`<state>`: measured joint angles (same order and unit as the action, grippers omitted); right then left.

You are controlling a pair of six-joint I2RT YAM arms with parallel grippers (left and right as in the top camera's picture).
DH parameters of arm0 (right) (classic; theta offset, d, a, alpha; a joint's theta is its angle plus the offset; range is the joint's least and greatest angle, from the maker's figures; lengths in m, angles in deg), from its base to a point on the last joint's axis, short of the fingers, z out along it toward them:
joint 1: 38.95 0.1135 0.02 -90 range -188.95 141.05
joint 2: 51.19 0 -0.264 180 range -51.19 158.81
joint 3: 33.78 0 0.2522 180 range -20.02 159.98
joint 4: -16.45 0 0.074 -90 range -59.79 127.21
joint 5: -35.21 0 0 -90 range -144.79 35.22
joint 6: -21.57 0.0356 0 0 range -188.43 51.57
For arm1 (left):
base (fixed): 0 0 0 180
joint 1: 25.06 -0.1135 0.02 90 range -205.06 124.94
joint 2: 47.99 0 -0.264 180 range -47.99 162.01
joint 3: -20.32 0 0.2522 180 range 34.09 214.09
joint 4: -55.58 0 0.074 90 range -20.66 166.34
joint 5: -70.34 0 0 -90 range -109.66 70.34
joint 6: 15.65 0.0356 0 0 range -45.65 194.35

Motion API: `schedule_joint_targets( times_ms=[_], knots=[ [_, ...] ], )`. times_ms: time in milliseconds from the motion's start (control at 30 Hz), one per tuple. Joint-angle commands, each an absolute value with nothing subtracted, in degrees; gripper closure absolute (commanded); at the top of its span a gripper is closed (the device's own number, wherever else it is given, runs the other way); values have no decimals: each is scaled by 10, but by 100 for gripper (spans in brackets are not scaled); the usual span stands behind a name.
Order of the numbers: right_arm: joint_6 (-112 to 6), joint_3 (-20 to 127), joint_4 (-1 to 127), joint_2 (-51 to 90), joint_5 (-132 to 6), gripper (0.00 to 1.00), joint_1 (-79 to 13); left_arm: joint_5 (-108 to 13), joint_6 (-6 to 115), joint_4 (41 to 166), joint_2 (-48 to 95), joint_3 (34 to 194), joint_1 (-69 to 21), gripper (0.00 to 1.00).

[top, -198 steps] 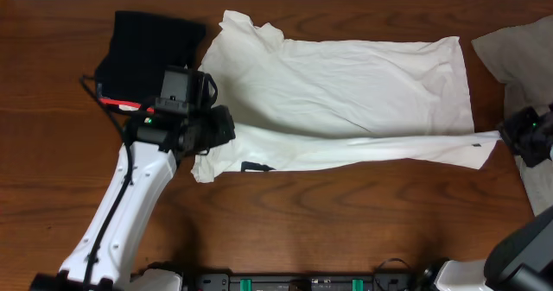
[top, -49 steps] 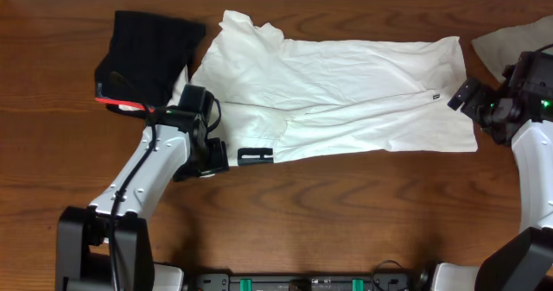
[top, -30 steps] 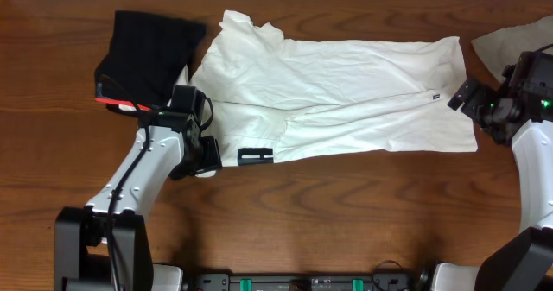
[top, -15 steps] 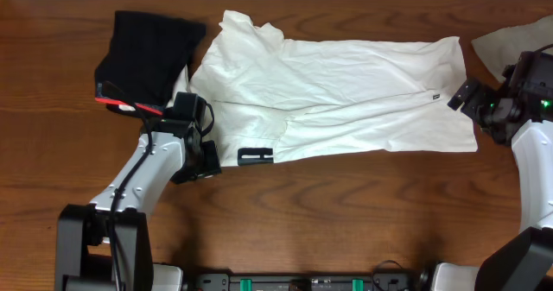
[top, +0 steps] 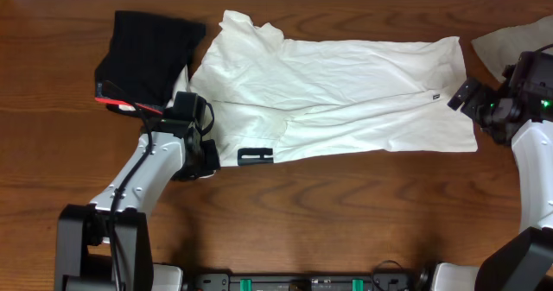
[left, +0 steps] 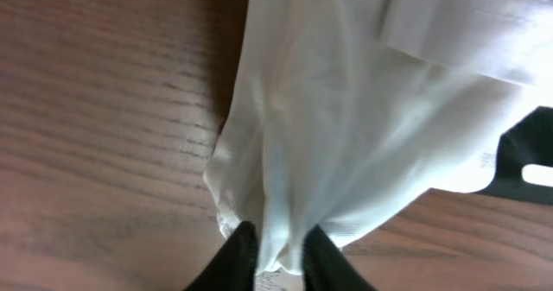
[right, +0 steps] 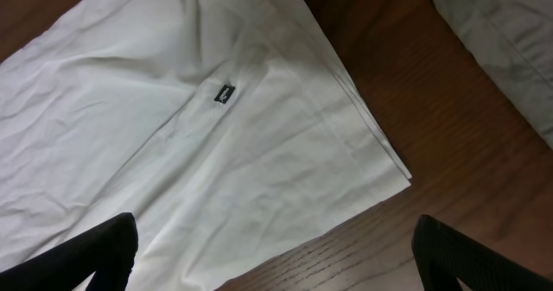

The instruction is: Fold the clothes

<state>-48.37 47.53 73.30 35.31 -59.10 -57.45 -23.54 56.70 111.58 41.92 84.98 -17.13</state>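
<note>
The large white T-shirt (top: 346,84) lies spread across the table, its front edge folded up and a black print (top: 255,155) showing near the lower left corner. My left gripper (top: 204,159) sits at that corner. In the left wrist view its black fingers (left: 238,256) pinch a bunched fold of the white T-shirt (left: 363,110), so the left gripper (left: 278,243) is shut on it. My right gripper (top: 462,97) hovers at the shirt's right hem. In the right wrist view the right gripper (right: 276,230) stands wide open over the white T-shirt (right: 173,110), holding nothing.
A black garment with a red edge (top: 147,53) lies folded at the back left, touching the shirt's sleeve. A grey-beige garment (top: 510,41) lies at the far right edge, and this grey-beige garment (right: 501,41) is close beside the right gripper. Bare wooden table (top: 346,205) runs along the front.
My left gripper has closed its fingers on the shirt's lower left corner after shifting slightly along that edge. The right arm has moved and let go of the shirt's right side, which has shifted.
</note>
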Motion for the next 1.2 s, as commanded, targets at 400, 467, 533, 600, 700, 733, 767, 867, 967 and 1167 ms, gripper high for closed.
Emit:
schedule_joint_targets(
  times_ms=[400,467,533,600,700,733,767,867,967,1167],
  knots=[
    [-492,477,735,352,-593,1,-571,-144,593,1072,424,845,-174,94],
    [-492,477,734,352,-593,1,-571,-140,593,1069,424,845,-174,94],
    [-492,477,734,352,-593,1,-571,-140,593,1066,424,845,-174,94],
    [-492,477,734,352,-593,1,-571,-140,593,1064,424,845,-174,92],
    [-492,477,734,352,-593,1,-571,-140,593,1062,424,845,-174,78],
    [-492,477,734,352,-593,1,-571,-140,593,1062,424,845,-174,75],
    [-492,477,734,352,-593,1,-571,-140,593,1062,426,845,-174,69],
    [-492,477,735,352,-593,1,-571,-140,593,1058,433,845,-174,52],
    [-492,477,734,352,-593,1,-571,-140,593,1040,437,845,-176,41],
    [-492,477,734,352,-593,1,-571,-140,593,1052,433,892,-187,41]
  ],
)
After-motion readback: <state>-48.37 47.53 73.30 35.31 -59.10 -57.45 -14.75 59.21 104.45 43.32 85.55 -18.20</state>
